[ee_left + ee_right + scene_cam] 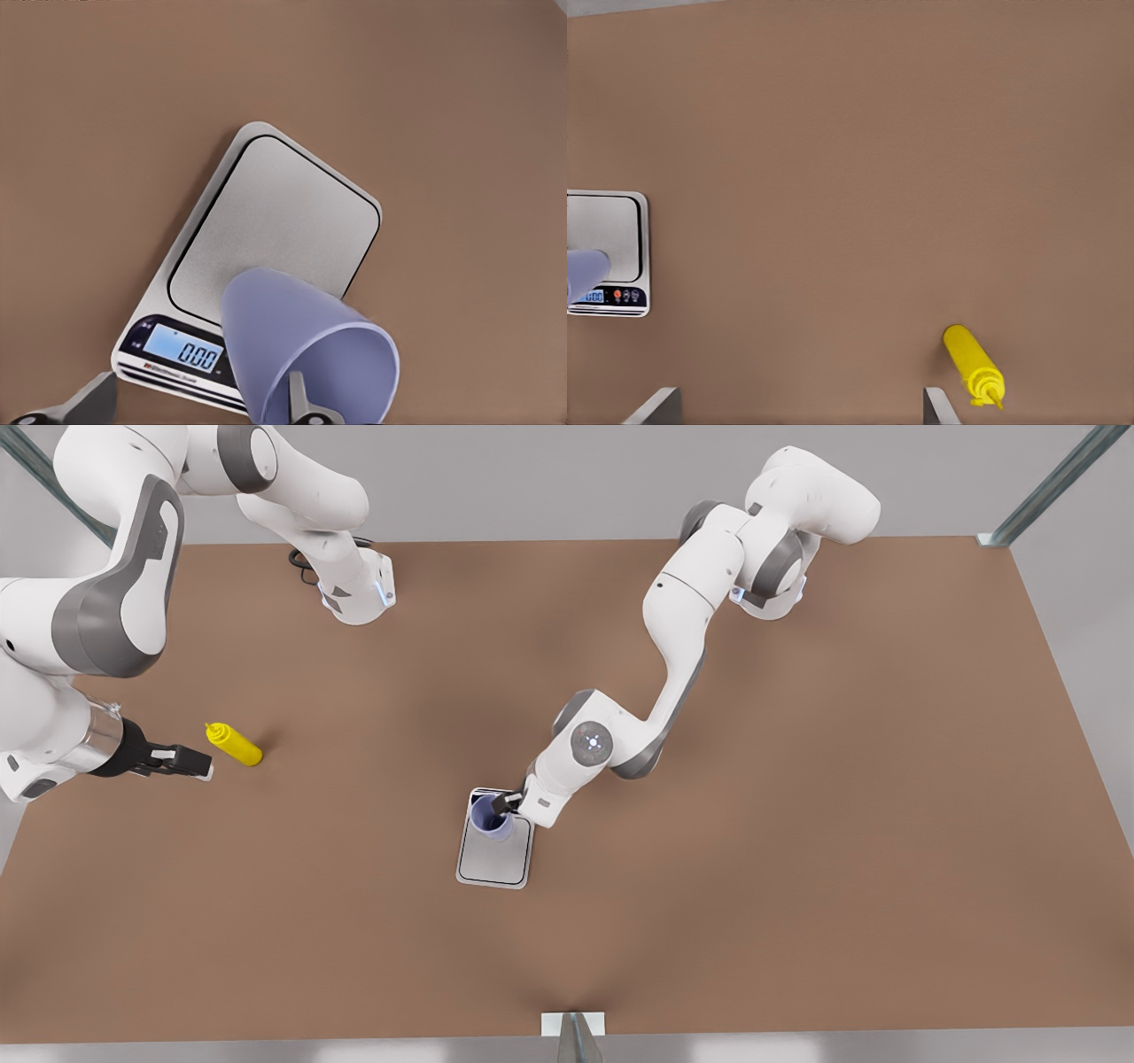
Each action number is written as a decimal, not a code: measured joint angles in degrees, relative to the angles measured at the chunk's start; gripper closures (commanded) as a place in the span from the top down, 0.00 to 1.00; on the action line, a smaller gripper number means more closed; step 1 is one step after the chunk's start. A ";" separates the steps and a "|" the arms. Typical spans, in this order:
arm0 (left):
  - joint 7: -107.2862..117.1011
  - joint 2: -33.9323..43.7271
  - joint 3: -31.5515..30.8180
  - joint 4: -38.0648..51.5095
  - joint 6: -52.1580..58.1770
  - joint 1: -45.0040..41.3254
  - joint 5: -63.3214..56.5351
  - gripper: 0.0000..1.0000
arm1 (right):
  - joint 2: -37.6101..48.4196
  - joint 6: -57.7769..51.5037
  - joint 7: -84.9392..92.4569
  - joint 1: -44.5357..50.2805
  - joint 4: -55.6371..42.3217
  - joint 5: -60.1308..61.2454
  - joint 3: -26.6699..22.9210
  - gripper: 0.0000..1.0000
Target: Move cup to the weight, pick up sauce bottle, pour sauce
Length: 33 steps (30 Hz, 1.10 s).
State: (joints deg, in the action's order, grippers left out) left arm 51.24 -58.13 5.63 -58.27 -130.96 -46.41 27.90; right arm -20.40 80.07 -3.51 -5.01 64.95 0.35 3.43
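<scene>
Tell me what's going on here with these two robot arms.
The left tool is open with one finger inside the lavender cup, which is over the display end of the silver scale; whether the cup rests on the scale can't be told, and the display reads zero. The right tool is open beside the yellow sauce bottle, which lies on its side on the brown table, not yet grasped.

Both arms [682,629] are glossy white with rounded grey joint covers. 1 elbow cap bears a round grey disc with pale dots. The other arm's [97,593] wrist ends in a silver collar, then a black hand.
</scene>
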 measured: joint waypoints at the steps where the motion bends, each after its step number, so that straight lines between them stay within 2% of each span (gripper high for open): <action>1: 0.00 0.02 0.00 0.05 0.00 0.09 0.06 1.00 | 0.00 0.00 0.07 0.00 -0.03 -0.08 0.00 1.00; 17: 0.05 0.58 -0.08 0.00 0.51 0.35 0.24 1.00 | 0.09 -0.66 -0.27 0.00 0.09 -0.04 0.00 1.00; 21: 0.00 3.37 0.14 -0.08 3.54 0.78 0.43 1.00 | 0.07 -0.62 0.02 0.00 0.00 -0.17 0.00 1.00; 22: -0.49 4.85 0.69 -0.16 5.25 1.63 0.37 1.00 | 0.00 -0.62 0.02 0.01 0.00 -0.09 0.00 1.00; 23: -2.25 6.67 3.41 -0.09 11.48 3.40 -0.11 0.99 | 0.07 -0.62 0.17 -0.01 0.07 -0.09 0.00 1.00; 25: -29.40 14.42 5.33 -0.09 39.28 13.74 -2.81 0.99 | 0.17 -0.52 0.12 -0.02 0.19 -0.14 0.13 1.00; 26: -39.25 18.38 5.64 -0.09 48.47 19.41 -5.23 0.99 | 0.22 -0.23 -0.15 -0.04 0.31 -0.29 0.51 1.00; 28: -46.89 23.28 6.59 -0.09 56.58 24.71 -10.82 1.00 | 0.36 -0.01 -0.10 -1.55 0.79 0.06 0.69 1.00; 29: -47.10 25.61 9.54 -0.21 59.74 25.05 -12.98 1.00 | 0.14 -0.03 -0.21 -2.77 0.88 1.74 0.58 1.00; 30: -46.73 31.04 9.76 -6.41 59.32 25.87 -14.89 1.00 | -0.13 0.00 -0.19 -4.36 1.25 3.26 0.15 1.00; 31: -46.70 40.36 6.34 -18.71 52.99 27.96 -17.19 1.00 | -0.79 0.08 -0.26 -6.74 1.40 4.04 0.03 1.00; 32: -46.45 45.78 4.99 -25.77 49.02 29.03 -19.27 1.00 | -1.85 0.09 -0.27 -9.37 1.41 6.63 -0.88 1.00; 33: -46.41 46.77 4.92 -26.94 48.70 29.16 -21.21 1.00 | -2.25 0.09 -0.20 -10.81 2.77 9.52 -4.29 1.00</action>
State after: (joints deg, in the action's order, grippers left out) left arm 4.83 -11.36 10.55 -85.21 -82.26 -17.24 6.69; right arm -22.65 80.16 -3.71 -15.82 67.72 9.87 -0.87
